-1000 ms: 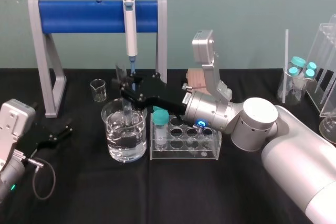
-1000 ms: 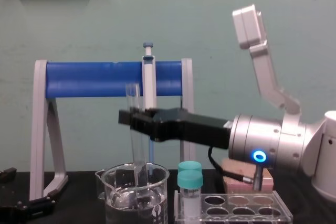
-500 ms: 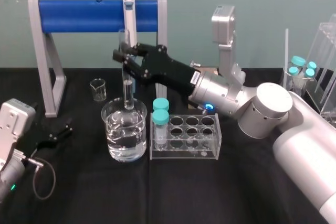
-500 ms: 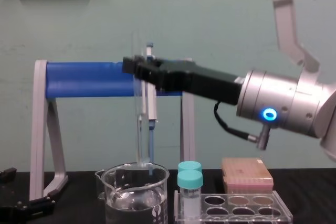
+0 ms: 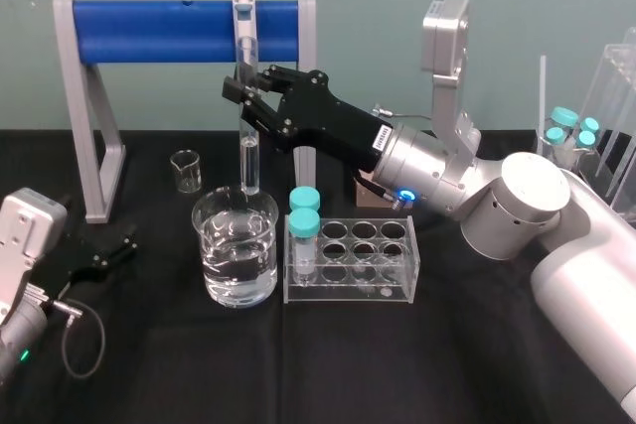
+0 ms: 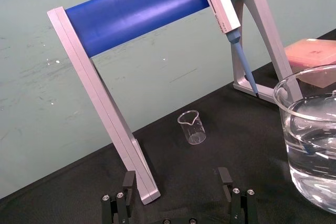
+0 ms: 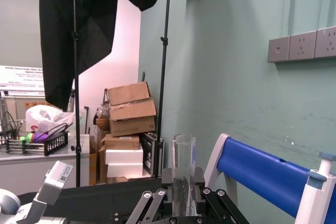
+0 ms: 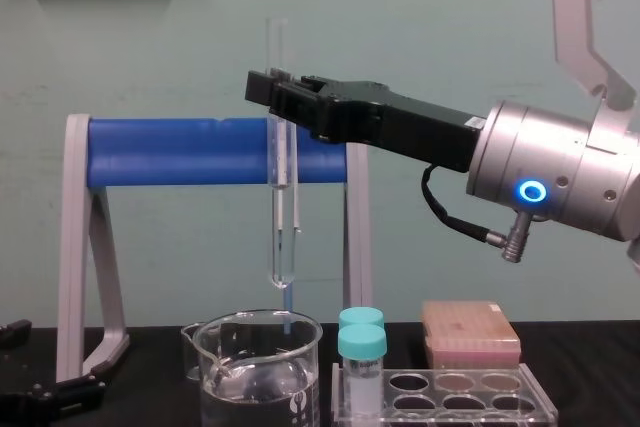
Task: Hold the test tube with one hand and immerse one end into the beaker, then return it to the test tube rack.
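My right gripper (image 5: 246,96) is shut on the test tube (image 5: 249,161), a long clear glass tube held upright near its upper part. In the chest view the test tube (image 8: 282,237) hangs with its round bottom just above the rim of the beaker (image 8: 255,352). The beaker (image 5: 238,245) is wide and holds clear liquid. The test tube rack (image 5: 370,267) stands just right of it. In the right wrist view the test tube (image 7: 184,161) rises between the fingers. My left gripper (image 5: 109,250) rests open on the table at the left, apart from everything; the left wrist view shows the left gripper (image 6: 177,182) holding nothing.
A stand with a blue bar (image 5: 179,29) carries a white-and-blue pipette (image 5: 244,22) right behind the tube. A small beaker (image 5: 185,170) sits behind the big one. Two teal-capped tubes (image 5: 304,220) stand in the rack's left end. A pink box (image 8: 470,332) and more capped tubes (image 5: 568,136) lie to the right.
My right gripper has risen with the test tube, lifting its lower end out of the beaker's liquid to above the rim. The left arm has not moved.
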### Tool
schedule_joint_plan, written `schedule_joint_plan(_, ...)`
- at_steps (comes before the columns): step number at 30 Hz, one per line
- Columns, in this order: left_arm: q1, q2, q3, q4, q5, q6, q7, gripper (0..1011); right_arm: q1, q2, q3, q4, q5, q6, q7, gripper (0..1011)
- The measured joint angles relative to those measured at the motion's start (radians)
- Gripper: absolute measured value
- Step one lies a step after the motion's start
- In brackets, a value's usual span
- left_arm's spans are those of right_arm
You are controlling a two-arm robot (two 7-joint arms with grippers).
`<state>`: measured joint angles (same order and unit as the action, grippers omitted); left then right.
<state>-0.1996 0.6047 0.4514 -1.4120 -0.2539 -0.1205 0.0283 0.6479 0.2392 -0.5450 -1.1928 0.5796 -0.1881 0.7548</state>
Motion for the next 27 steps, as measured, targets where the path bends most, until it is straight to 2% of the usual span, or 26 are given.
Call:
schedule_joint_plan(7, 0.000, 0.000, 0.000, 0.000, 0.000, 0.000, 0.000, 1000, -0.009, 0.016, 0.013, -0.024, 0.007, 0.000, -0.021, 225)
schedule_joint_plan(16, 0.000, 0.000, 0.000, 0.000, 0.000, 0.000, 0.000, 1000, -0.050, 0.085, 0.080, -0.101, 0.006, -0.008, -0.094, 225)
schedule_joint_plan(20, 0.000, 0.000, 0.000, 0.000, 0.000, 0.000, 0.000, 1000, -0.088, 0.121, 0.118, -0.141, -0.006, -0.003, -0.144, 225)
schedule_joint_plan(27, 0.000, 0.000, 0.000, 0.000, 0.000, 0.000, 0.000, 1000, -0.163, 0.154, 0.154, -0.174, -0.032, 0.036, -0.215, 225)
